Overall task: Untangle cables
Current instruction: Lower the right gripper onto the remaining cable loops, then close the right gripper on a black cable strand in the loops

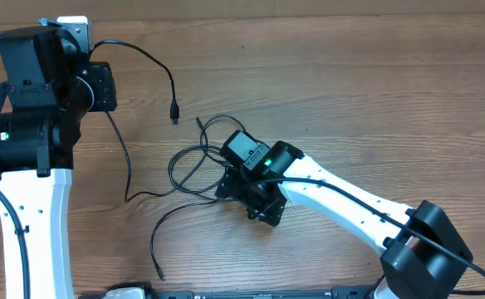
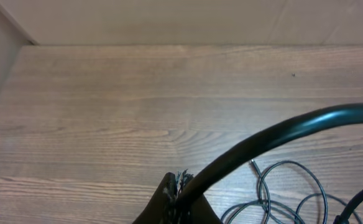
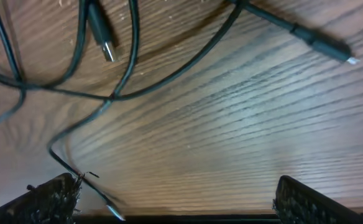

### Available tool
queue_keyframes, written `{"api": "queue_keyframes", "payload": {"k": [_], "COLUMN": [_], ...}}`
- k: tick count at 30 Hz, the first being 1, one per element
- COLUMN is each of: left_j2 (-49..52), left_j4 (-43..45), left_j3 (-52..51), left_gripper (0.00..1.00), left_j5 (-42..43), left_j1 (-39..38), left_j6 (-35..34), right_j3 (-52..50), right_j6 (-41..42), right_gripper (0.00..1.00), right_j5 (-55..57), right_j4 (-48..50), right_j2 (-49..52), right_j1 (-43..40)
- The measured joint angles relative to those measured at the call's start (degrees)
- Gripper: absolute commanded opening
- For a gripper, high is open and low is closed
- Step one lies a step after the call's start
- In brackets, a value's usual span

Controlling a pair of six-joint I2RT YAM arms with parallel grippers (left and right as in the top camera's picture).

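So the cables (image 1: 194, 166) are mostly a loopy knot in the middle of the table (image 1: 350, 83). One strand runs off left and up toward the left arm, and another trails toward the near edge and ends in a plug (image 1: 158, 270). A third end with its plug (image 1: 174, 112) lies a bit left and far of the knot.

The right gripper (image 3: 175, 208) hangs low right over the knot with its fingers (image 3: 51, 199) spread wide, holding nothing. A thin strand passes just beside the left one. Its wrist cam also shows a USB plug (image 3: 105, 45).

The left gripper (image 2: 176, 202) is at the far left. It looks pinched closed on one cable that arcs off right, but it's blurry and cut off by the frame, so not 100% sure.
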Motion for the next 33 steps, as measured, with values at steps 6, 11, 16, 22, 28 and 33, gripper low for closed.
{"api": "queue_keyframes", "payload": {"k": [6,11,16,22,28,33], "left_j2": [0.79,0.79,0.79,0.79,0.79,0.79], "left_j4": [0.39,0.42,0.50,0.63,0.66,0.68], "left_j3": [-0.39,-0.44,-0.46,-0.50,-0.50,-0.50], "left_gripper": [0.05,0.04,0.04,0.04,0.04,0.04], "left_j5": [0.48,0.61,0.63,0.79,0.83,0.83], "left_j1": [0.00,0.00,0.00,0.00,0.00,0.00], "left_j6": [-0.11,-0.26,-0.61,-1.09,-1.33,-1.46], "right_j3": [-0.02,-0.02,-0.02,-0.04,-0.04,-0.04], "right_j6": [8.55,16.81,22.18,24.11,24.68,24.41], "right_gripper": [1.00,1.00,1.00,0.87,0.60,0.23], "right_j5": [-0.92,-0.85,-0.87,0.37,3.19,4.55], "right_j4": [7.67,8.72,13.92,15.37,15.58,15.52], "right_j2": [1.99,5.60,10.01,12.13,12.15,12.15], "right_j1": [0.96,1.01,1.03,1.01,0.96,0.44]}}
